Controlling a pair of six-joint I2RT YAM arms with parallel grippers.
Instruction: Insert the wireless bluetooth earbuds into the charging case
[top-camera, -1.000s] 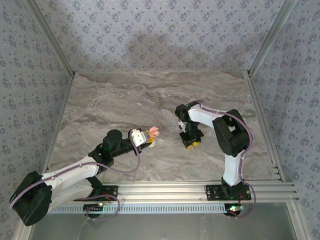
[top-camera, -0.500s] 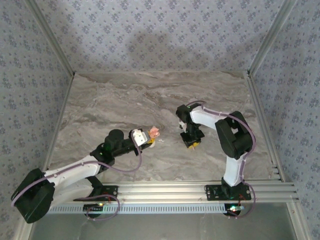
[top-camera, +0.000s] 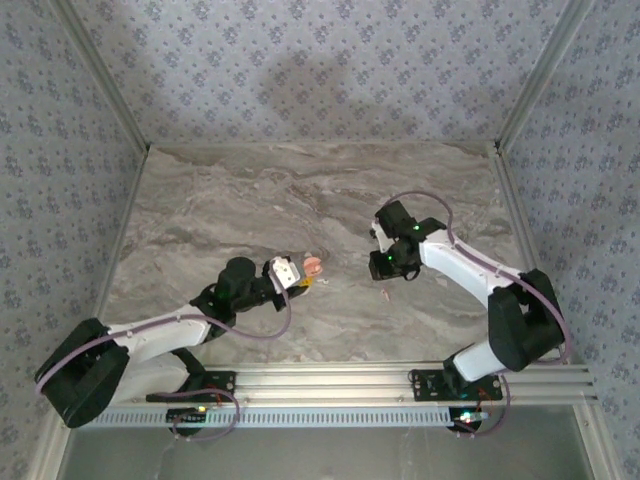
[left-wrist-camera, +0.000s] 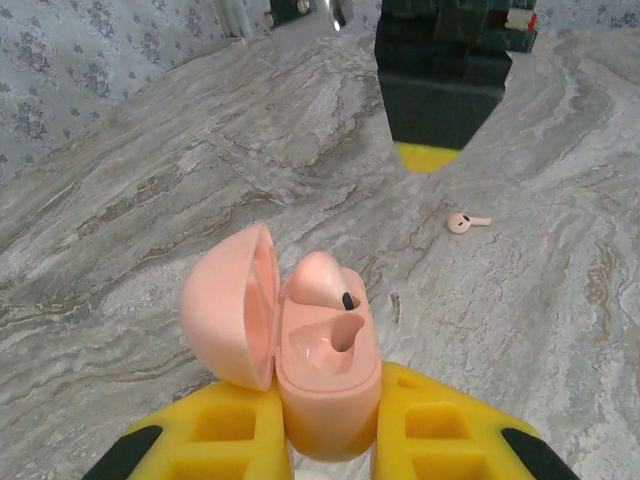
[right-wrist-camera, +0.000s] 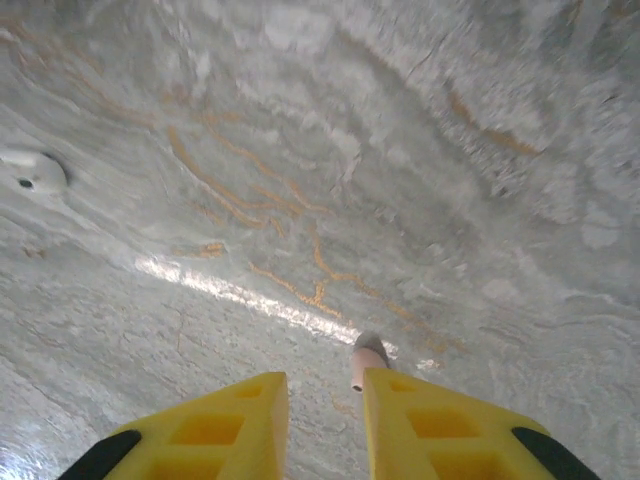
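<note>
Charging case (left-wrist-camera: 328, 395) sits nearest, clamped at its base between the yellow fingers of the left gripper (left-wrist-camera: 330, 430), which is held partly open by it and has barely shifted over the past second. Its lid (left-wrist-camera: 228, 305) hangs open to one side. One seated earbud (left-wrist-camera: 318, 280) fills the farther well, while the nearer empty socket (left-wrist-camera: 338, 345) waits.

Beyond it, a loose earbud (left-wrist-camera: 466, 221) lies on the marble-patterned table (left-wrist-camera: 150, 200), newly uncovered. A second ago the right gripper (right-wrist-camera: 325, 388) stood directly over that spot, pointing down. It has since drawn back toward the far side as its arm swung its elbow out to the right. That retreat suggests the pickup did not take, leaving half the task undone.

From the right wrist, the jaws stand only narrowly apart with nothing between them. The loose earbud shows just past the inner edge of one fingertip, and whether it touches that finger cannot be told. From the left wrist it appears to lie free on the table, just short of the right gripper's yellow tip.
</note>
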